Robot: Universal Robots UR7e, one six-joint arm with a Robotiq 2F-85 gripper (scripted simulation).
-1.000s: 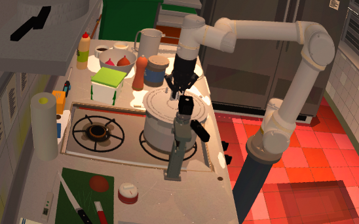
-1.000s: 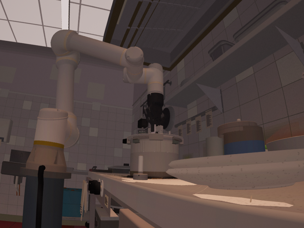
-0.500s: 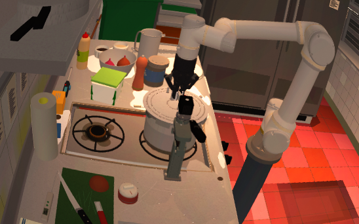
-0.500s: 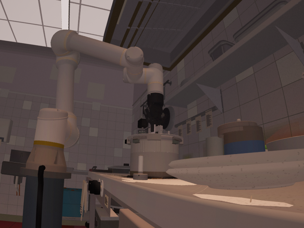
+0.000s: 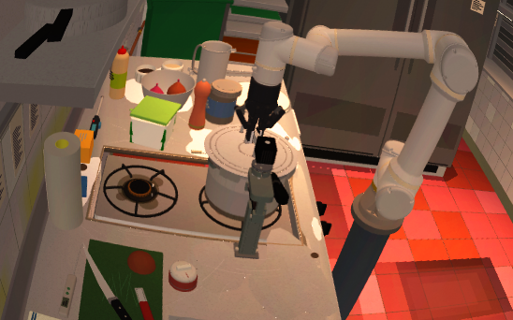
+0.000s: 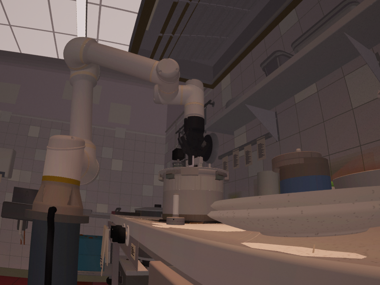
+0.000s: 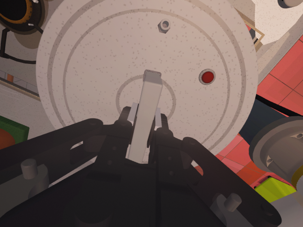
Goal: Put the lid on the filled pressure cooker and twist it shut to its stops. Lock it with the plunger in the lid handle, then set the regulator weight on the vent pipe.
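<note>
The lid's long side handle (image 5: 264,161) is partly hidden behind a grey post in the side camera. The speckled lid (image 7: 146,70) sits on the pressure cooker (image 5: 245,180) on the right burner. My gripper (image 7: 144,122) stands over the lid's centre. Its fingers clamp the lid's upright centre grip bar (image 7: 146,114). A small hex vent pipe (image 7: 164,25) stands bare near the lid's rim. A red indicator button (image 7: 207,76) sits to one side. The regulator weight (image 6: 175,210) stands on the counter in front of the cooker.
Behind the cooker stand a blue-banded jar (image 5: 223,100), a pepper mill (image 5: 200,103) and a jug (image 5: 213,58). The left burner (image 5: 139,188) is empty. A cutting board (image 5: 124,276) with a knife and a red timer (image 5: 182,275) lie at the near edge.
</note>
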